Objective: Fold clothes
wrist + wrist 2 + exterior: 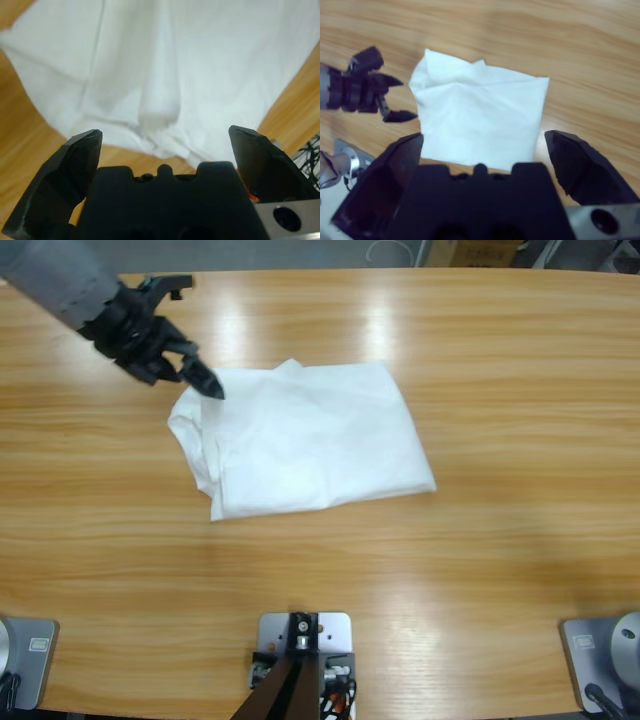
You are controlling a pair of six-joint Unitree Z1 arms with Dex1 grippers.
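— The T-shirt [310,440]: where does it lie?

— Near the middle of the wooden table [500,570], folded into a rough white rectangle. Its left edge is bunched into rumpled folds, while the right part lies fairly flat, and one small peak of cloth sticks up along the far edge.

— And the left gripper [200,375]?

— It comes in from the upper left corner of the high view and hovers at the shirt's rumpled upper left corner. Its jaws stand wide apart with nothing between them. Whether a jaw tip touches the cloth I can't quite tell; it is at least just beside it. Its own wrist view looks down on the creased cloth [165,75], close below.

— The right gripper [482,150]?

— It doesn't appear in the high view. In its wrist view the jaws are spread and empty, well apart from the shirt [480,120], which it sees whole, with the left gripper [395,97] to the shirt's left.
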